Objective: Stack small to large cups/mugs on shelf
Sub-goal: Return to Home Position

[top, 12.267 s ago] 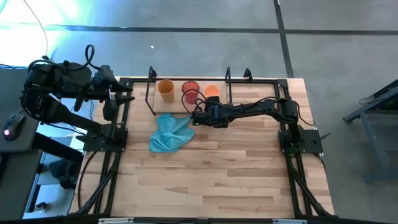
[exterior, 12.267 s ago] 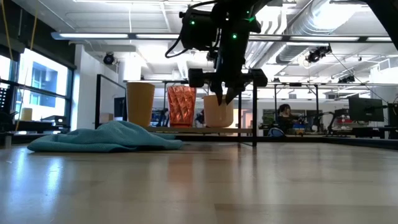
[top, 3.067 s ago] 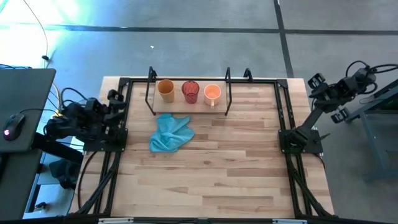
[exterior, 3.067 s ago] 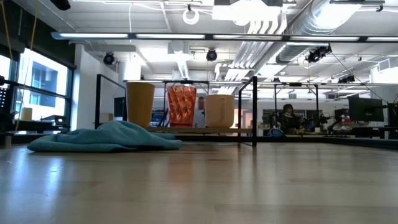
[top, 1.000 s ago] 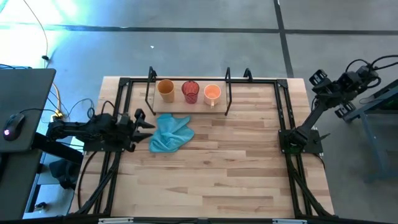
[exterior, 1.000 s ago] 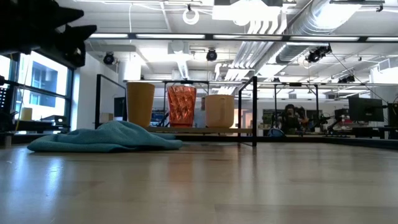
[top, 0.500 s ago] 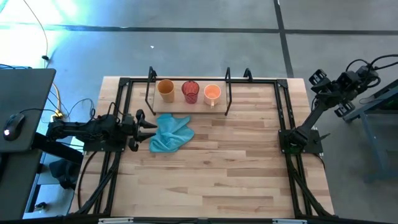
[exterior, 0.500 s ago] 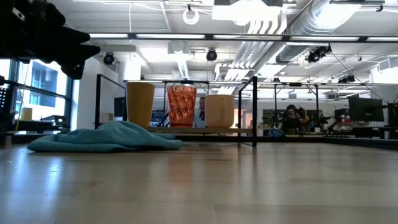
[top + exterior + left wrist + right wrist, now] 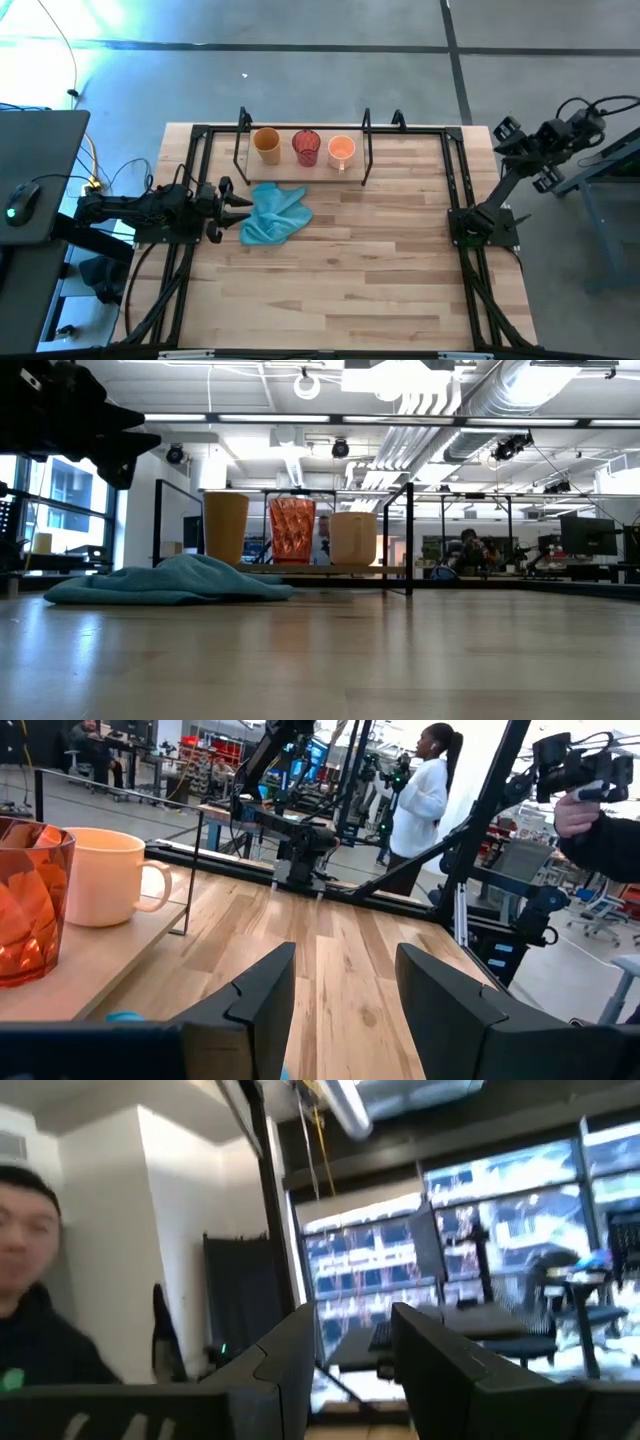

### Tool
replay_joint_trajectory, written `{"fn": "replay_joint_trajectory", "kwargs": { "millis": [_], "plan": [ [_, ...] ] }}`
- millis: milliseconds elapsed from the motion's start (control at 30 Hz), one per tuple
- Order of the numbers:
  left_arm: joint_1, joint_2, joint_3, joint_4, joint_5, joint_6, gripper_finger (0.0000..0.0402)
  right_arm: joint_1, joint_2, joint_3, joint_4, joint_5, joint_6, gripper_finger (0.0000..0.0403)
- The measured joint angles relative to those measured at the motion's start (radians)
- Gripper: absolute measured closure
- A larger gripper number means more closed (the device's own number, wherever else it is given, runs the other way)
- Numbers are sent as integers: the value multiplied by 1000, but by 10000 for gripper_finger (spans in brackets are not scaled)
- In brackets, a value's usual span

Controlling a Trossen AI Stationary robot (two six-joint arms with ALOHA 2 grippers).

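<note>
Three cups stand upright in a row on the shelf [image 9: 367, 160] at the table's far edge: the mustard-yellow cup [image 9: 266, 143], the red ribbed cup [image 9: 306, 146] and the light orange mug [image 9: 341, 150]. The low view shows them side by side: yellow cup [image 9: 226, 528], red cup [image 9: 292, 530], mug [image 9: 352, 537]. My left gripper [image 9: 241, 203] is open and hovers above the table near its left edge, beside the blue cloth [image 9: 275, 213]. Its wrist view shows the red cup [image 9: 25, 905] and the mug [image 9: 105, 875] ahead. My right gripper [image 9: 503, 135] is open, raised beyond the table's right edge.
The light blue cloth [image 9: 170, 580] lies crumpled on the table in front of the shelf's left half. Black arm-mount frames [image 9: 190, 190] run along both sides of the table. People stand in the room beyond, and one person shows in the right wrist view [image 9: 40, 1310].
My left gripper has moved a little toward the cloth and sunk a long way, still open, then held still. The cups and the cloth have stayed where they were.
</note>
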Motion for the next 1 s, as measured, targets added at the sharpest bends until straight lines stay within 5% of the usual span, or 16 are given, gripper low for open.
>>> {"fn": "replay_joint_trajectory", "kwargs": {
  "millis": [300,600,1000],
  "plan": [
    [0,0,0,0,0,0,238,-8,0,-68,-129,-159,90,277],
    [0,0,0,0,0,-1,238,-18,0,-224,74,-334,-65,277],
    [0,0,0,0,0,0,238,-18,0,-450,371,-382,-66,277]
  ]
}}
